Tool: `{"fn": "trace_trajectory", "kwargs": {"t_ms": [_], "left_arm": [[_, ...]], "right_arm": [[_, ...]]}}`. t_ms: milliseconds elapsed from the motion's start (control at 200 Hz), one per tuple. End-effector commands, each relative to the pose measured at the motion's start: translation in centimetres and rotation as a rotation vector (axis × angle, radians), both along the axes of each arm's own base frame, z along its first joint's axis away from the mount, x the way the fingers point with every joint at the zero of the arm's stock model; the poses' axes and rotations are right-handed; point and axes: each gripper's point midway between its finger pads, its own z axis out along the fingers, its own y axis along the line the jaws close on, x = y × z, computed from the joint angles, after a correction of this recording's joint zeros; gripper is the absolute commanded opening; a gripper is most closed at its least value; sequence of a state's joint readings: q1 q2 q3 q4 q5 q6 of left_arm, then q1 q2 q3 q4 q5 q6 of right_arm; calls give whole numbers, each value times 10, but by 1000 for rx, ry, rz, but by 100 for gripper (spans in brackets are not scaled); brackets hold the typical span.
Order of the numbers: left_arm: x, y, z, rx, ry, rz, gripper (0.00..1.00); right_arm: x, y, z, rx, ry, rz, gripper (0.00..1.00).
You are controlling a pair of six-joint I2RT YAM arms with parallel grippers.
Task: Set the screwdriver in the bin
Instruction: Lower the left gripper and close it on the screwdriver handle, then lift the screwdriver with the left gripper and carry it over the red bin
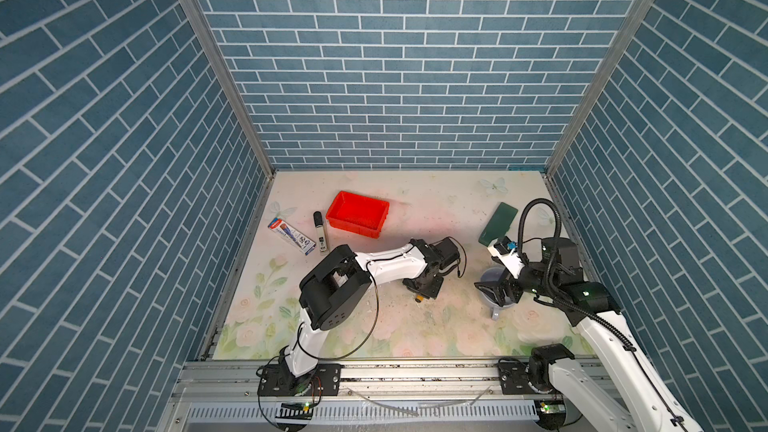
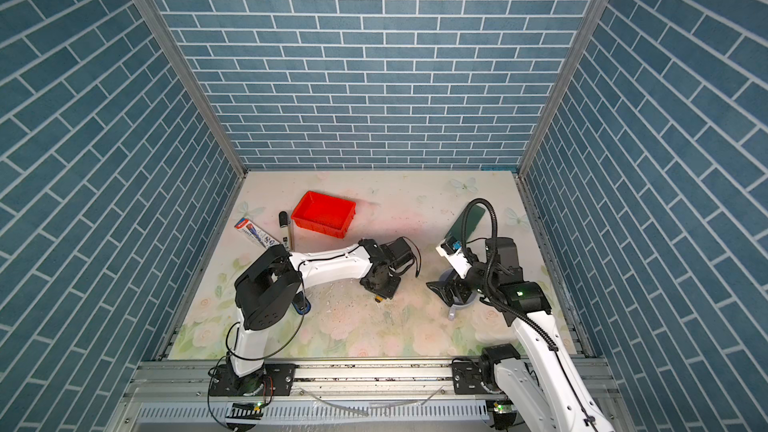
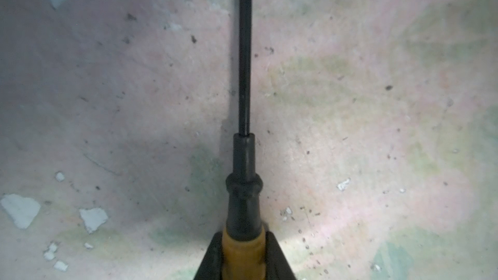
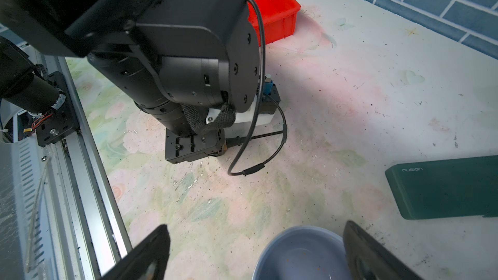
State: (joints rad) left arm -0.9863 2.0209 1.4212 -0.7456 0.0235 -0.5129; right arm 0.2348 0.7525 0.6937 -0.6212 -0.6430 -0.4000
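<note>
- In both top views, the left gripper (image 1: 423, 289) (image 2: 380, 286) is seen pointed down at the middle of the table (image 1: 415, 209). The yellow end of the screwdriver (image 1: 419, 298) (image 2: 379, 297) shows beneath it. The bin (image 1: 353, 229) (image 2: 322, 229) is set well apart, towards the back left.
- In the left wrist view, the left gripper (image 3: 244, 261) is clamped on the screwdriver (image 3: 244, 157) at its yellow handle. The black shaft is held close over the table; whether contact is made cannot be told.
- In the right wrist view, the right gripper (image 4: 256, 228) is spread wide above the mug (image 4: 301, 251). The bin (image 4: 277, 22) is seen beyond the left arm.
</note>
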Motion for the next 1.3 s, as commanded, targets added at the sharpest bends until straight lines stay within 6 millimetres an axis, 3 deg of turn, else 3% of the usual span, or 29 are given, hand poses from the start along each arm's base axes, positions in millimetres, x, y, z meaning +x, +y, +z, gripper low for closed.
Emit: {"fn": "trace_trajectory", "kwargs": {"t_ms": [0,225,545,755,1075,1295], "left_arm": [[5,-2,18,-47,-51,14,10],[29,3,63,-111,-212,47,8],[63,36,145,-212,-455,166,5],[87,66,187,-297,-583,308,2],[119,94,227,-528,-767,576,0],[153,129,216,-626,-763,857,0]], "right_arm": [[-3,5,13,16,-42,47,99],[2,11,24,78,-62,41,99],[21,21,54,163,-143,26,99],[30,40,69,197,-204,51,99],[51,86,90,274,-293,112,99],[68,118,92,287,-334,146,99]]}}
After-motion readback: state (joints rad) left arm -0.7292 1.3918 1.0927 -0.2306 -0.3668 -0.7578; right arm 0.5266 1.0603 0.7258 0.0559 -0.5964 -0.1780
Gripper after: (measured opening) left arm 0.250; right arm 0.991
